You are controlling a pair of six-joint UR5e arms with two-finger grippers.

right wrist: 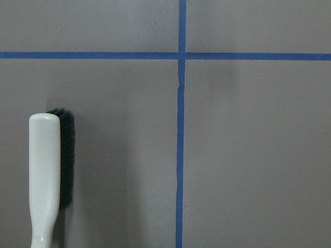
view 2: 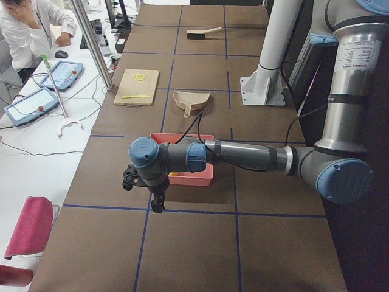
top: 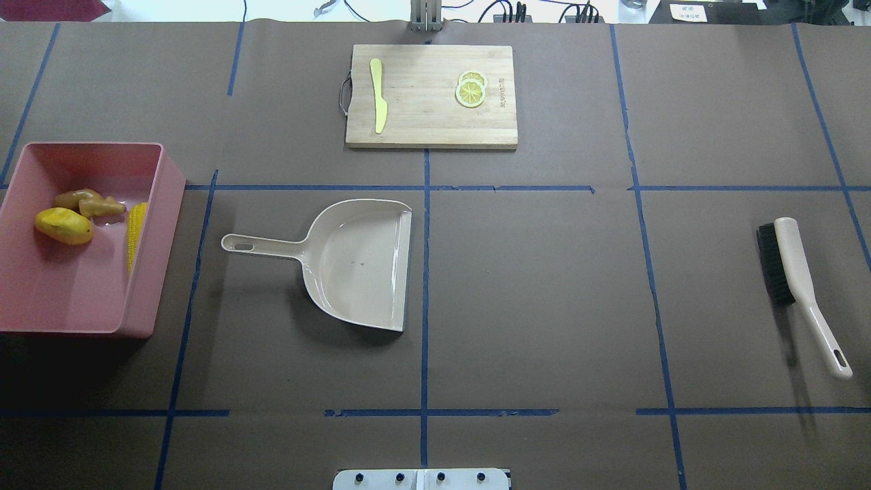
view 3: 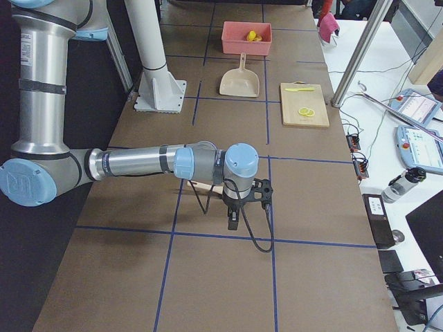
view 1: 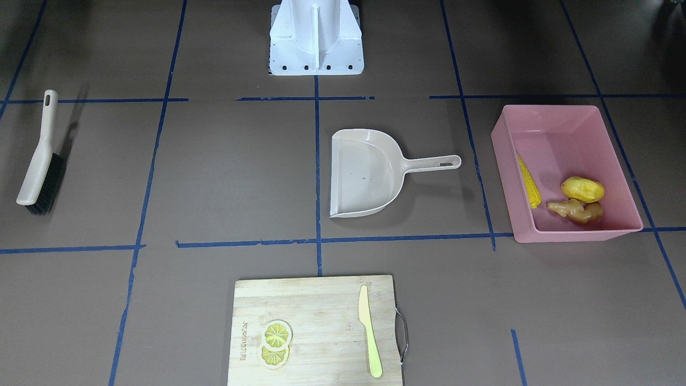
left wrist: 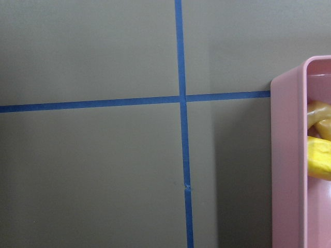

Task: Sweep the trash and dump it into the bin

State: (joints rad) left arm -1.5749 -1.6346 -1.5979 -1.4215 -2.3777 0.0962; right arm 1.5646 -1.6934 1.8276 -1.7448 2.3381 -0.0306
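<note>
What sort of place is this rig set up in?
Most likely a robotics lab test cell: the table is papered brown and gridded with blue tape, a white pedestal is bolted onto it, and teach pendants lie on the side bench.

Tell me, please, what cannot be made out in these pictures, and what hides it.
- Side views: left tool and right tool are too small; open or shut cannot be told.
- Left wrist view: bin is cut off by the right edge; only slivers of trash show.
- Right wrist view: brush handle end is cut off by the bottom edge.
</note>
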